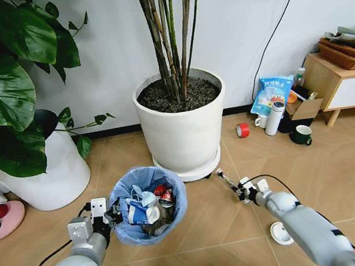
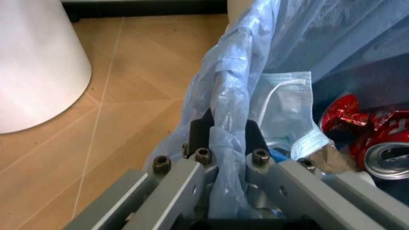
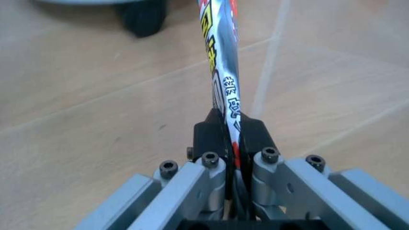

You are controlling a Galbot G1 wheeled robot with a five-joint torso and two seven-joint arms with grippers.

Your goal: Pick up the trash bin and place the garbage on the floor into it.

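Note:
The trash bin (image 1: 150, 208), round and lined with a crinkled light-blue bag, hangs at my front left. My left gripper (image 1: 117, 214) is shut on its left rim; the left wrist view shows the pads (image 2: 203, 130) pinching the folded bag (image 2: 223, 96). Inside lie a face mask (image 2: 288, 108), crushed red cans (image 2: 361, 127) and white wads (image 1: 138, 213). At the front right, my right gripper (image 1: 236, 188) is shut on a thin printed tube (image 1: 225, 179), which runs straight out from the pads (image 3: 221, 62) above the floor (image 1: 207, 236). A white round lid (image 1: 279, 233) lies on the floor beside my right arm.
A big white plant pot (image 1: 183, 128) on casters stands just behind the bin, and its wheel (image 3: 143, 17) is near the tube's tip. Another white pot (image 1: 46, 177) and a pink dish (image 1: 3, 219) are at the left. A red tape roll (image 1: 242, 130), white bottle (image 1: 274, 118), green mug (image 1: 301, 135) and wooden cabinet (image 1: 342, 83) stand at the right.

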